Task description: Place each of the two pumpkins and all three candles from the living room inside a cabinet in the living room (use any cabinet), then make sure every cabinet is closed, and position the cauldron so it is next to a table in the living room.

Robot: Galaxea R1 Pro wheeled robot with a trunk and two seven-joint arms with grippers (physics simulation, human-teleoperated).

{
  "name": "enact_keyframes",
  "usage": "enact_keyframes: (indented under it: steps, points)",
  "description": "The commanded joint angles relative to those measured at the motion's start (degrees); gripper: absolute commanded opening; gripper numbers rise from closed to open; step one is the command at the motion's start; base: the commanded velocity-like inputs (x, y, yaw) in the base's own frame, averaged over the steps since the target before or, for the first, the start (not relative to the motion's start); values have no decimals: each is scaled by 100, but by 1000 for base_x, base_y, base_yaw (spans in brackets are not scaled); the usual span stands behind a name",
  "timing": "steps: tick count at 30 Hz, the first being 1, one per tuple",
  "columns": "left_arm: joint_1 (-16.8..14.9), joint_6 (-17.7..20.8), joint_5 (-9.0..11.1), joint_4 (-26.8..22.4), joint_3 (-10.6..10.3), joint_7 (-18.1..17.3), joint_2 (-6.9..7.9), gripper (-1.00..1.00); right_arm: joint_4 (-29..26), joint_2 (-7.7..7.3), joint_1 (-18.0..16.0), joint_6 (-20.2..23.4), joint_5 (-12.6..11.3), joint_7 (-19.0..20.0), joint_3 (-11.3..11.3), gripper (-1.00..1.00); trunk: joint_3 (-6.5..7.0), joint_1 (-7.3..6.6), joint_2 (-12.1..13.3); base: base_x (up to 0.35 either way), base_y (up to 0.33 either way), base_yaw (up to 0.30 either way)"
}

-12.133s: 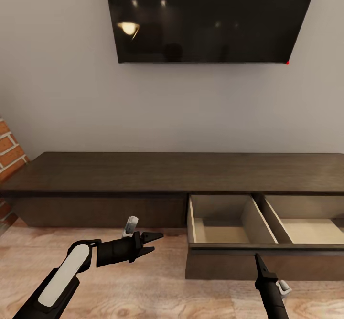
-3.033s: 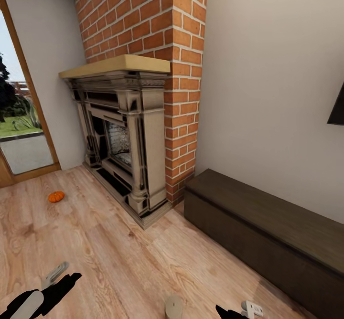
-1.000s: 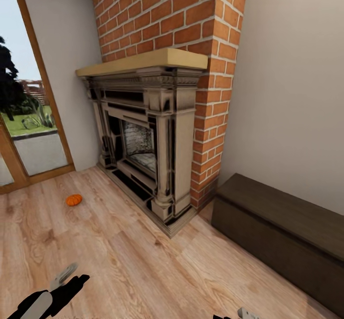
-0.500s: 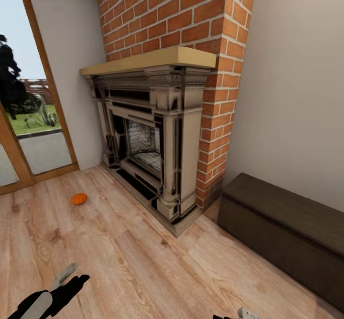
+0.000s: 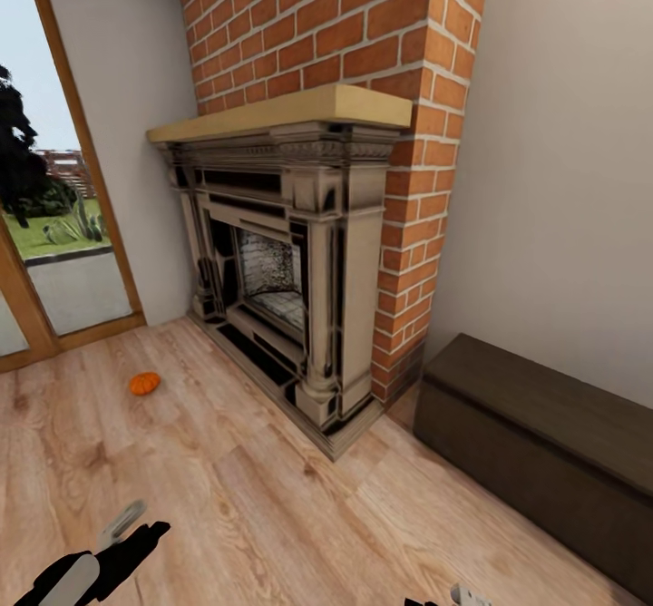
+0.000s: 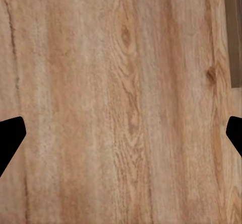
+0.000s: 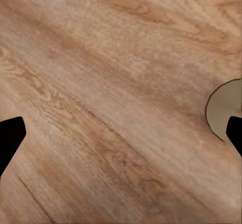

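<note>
Head view shows a pumpkin (image 5: pixel 144 383) on the floor (image 5: pixel 272 506) left of the fireplace (image 5: pixel 290 270), both grippers seemingly spread wide over bare boards.

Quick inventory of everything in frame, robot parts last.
pumpkin: 1, bright orange, on the floor between the glass door and the fireplace
cabinet: 1, dark brown, against the wall right of the chimney, front shut
fireplace: 1, dark and cream surround, tan mantel
brick chimney: 1, red-orange, above and behind the fireplace
glass door: 1, wooden frame, far left
floor: light wood planks
round tan thing: 1, on the floor, cut off by the frame
left gripper: black, open, empty
right gripper: black, open, empty
</note>
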Motion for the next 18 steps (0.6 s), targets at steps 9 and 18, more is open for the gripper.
enact_keyframes:
  steps: [9,18]
  points:
    - [-2,1,60,-13,-32,52,8,100,-7,-6,-2,47,-87,-26,25,100,-6,1,-2,159,-47,0]
    - [-2,1,60,-33,-34,52,3,100,-343,93,-140,280,-131,-2446,1,100,-6,1,-2,15,-16,0]
